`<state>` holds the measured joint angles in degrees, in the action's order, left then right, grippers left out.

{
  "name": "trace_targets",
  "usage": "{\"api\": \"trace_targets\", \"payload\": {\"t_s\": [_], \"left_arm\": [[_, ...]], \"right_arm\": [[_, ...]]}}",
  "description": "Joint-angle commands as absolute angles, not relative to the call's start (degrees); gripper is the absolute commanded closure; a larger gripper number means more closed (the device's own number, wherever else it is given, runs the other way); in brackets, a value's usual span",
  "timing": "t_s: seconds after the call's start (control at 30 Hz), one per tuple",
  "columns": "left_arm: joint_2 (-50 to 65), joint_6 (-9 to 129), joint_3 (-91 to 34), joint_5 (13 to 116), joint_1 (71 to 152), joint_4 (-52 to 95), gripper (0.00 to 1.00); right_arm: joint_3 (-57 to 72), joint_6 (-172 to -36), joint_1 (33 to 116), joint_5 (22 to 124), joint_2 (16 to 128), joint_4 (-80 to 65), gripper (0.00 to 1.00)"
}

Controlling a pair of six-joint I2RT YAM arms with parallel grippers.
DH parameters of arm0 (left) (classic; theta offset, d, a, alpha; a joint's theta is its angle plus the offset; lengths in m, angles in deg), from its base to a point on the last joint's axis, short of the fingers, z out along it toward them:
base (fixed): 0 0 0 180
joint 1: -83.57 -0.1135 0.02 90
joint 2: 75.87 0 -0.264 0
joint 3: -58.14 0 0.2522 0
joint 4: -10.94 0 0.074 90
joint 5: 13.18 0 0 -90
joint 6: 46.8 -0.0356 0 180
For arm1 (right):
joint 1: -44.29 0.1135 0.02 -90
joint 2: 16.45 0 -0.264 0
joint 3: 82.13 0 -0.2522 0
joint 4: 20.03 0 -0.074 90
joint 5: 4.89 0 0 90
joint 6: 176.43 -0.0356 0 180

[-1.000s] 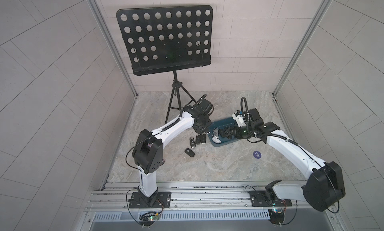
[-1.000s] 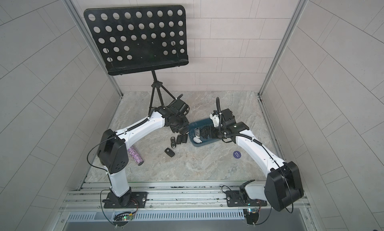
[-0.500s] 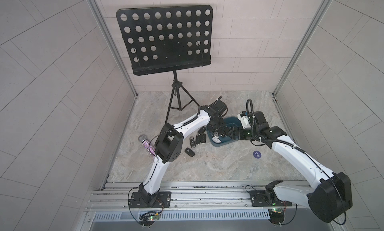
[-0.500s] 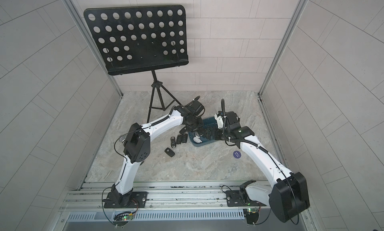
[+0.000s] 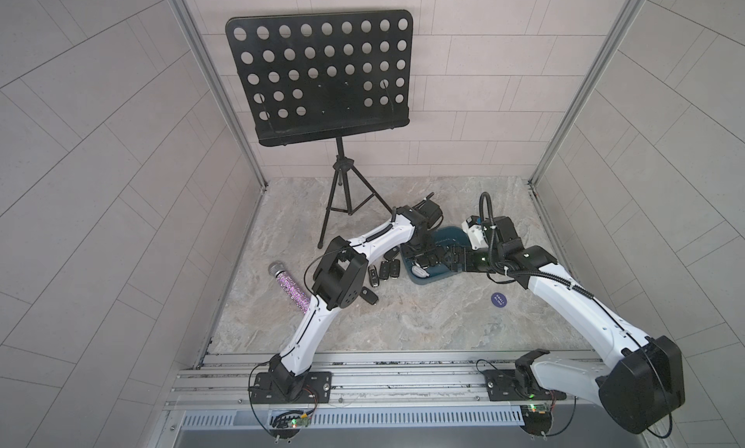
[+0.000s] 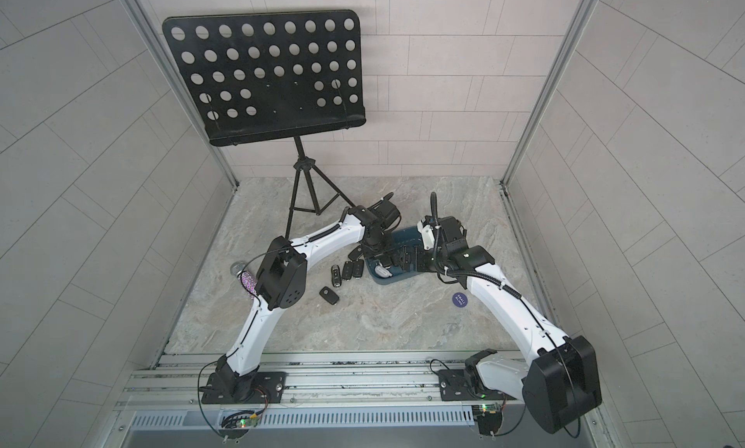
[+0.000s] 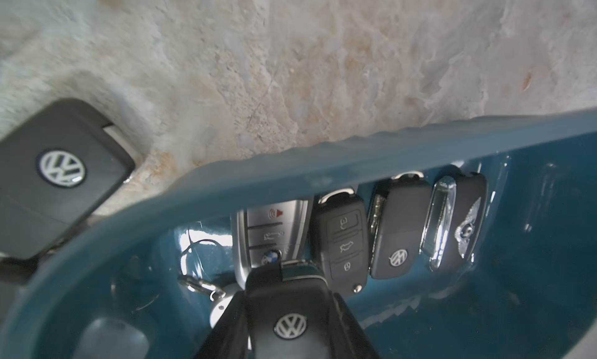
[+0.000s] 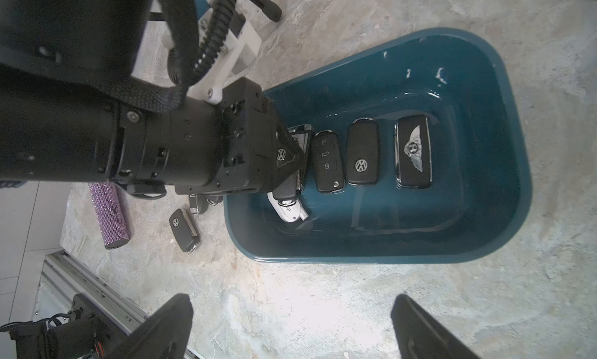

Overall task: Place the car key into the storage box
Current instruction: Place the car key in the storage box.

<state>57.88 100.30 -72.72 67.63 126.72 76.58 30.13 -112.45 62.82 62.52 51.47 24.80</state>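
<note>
While the left end effector (image 7: 289, 312) is clenched on a black VW-badged car key (image 7: 290, 326), it points down over the interior of the storage box (image 8: 517, 140), at the end where a silver key (image 7: 271, 231) and a white fob (image 8: 287, 210) lie. Its wrist bends sharply down from a forearm (image 5: 379, 238) running back to a bent elbow (image 5: 338, 278), whose lower link drops to the rail base (image 5: 290, 381). The right end effector (image 8: 292, 305) is released, fingers spread wide above the bench (image 8: 549, 276) just beside the box's long side. Its arm (image 5: 564, 296) reaches in from the right.
</note>
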Motion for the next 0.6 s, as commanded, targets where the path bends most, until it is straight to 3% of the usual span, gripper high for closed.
{"api": "trace_targets", "payload": {"t_s": [0.0,0.3,0.57], "left_arm": [[59.2,99.8,-74.4,69.5,126.9,78.9,0.62],[60.3,100.1,-74.7,69.3,126.8,79.0,0.59],[58.6,99.0,-75.4,69.4,126.9,78.7,0.43]], "right_arm": [[30.2,-113.1,62.5,63.2,51.0,24.6,0.00],[30.1,-113.1,62.4,63.3,50.8,24.9,0.00],[29.8,-113.4,62.3,65.9,50.0,25.4,0.01]]}}
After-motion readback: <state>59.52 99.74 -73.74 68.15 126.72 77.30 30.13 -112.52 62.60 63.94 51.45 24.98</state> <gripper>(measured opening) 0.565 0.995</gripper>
